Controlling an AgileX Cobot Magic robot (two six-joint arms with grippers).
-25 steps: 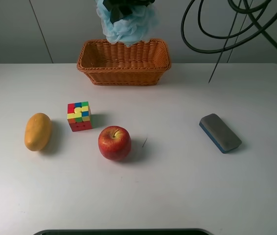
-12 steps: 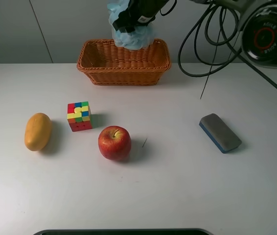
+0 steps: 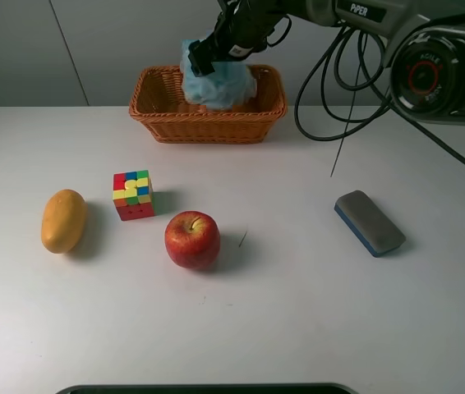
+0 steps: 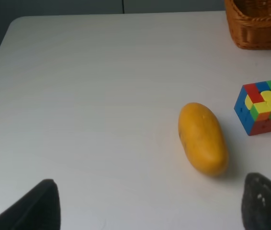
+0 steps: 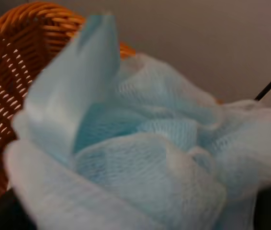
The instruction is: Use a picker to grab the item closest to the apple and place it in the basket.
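Blue mesh sponge (image 3: 218, 82) is being let go by the right tool (image 3: 220, 51), sunk partly inside the wicker basket (image 3: 208, 116), so the placing step looks under way. Next, that tool likely needs to part and drop it; the left tool (image 4: 154, 203) waits spread open, well away from the basket.

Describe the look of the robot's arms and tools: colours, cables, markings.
The right arm is dark grey, with white PIPER lettering and a round joint ringed in red. Black cables loop beneath it. The right tool is black. Of the left tool, only two dark, blurred fingers show.
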